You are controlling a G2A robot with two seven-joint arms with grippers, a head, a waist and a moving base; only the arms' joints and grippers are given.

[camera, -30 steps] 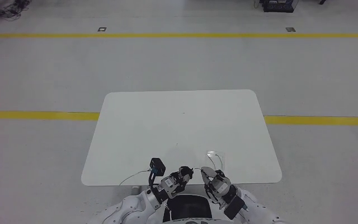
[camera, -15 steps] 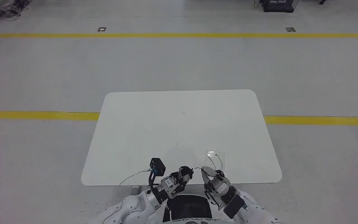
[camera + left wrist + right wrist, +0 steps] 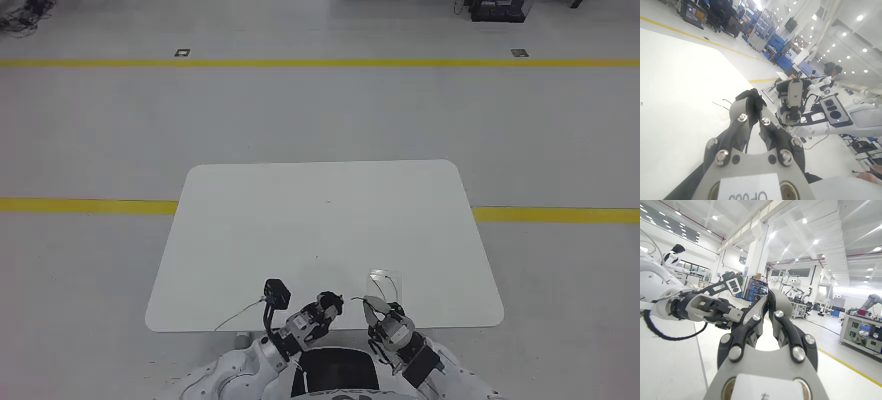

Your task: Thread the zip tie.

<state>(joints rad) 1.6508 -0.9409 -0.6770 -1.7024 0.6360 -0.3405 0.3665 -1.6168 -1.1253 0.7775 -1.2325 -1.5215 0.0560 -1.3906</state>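
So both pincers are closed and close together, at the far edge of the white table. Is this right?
Not quite. The left pincer and the right pincer are closed and close together, but they are at the near edge of the white table, the robot's side, not the far edge. The top view shows this.

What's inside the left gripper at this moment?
The left gripper looks closed on a thin dark zip tie, whose ends poke out past its tip above the white table. The pinched part is covered by the gripper itself.
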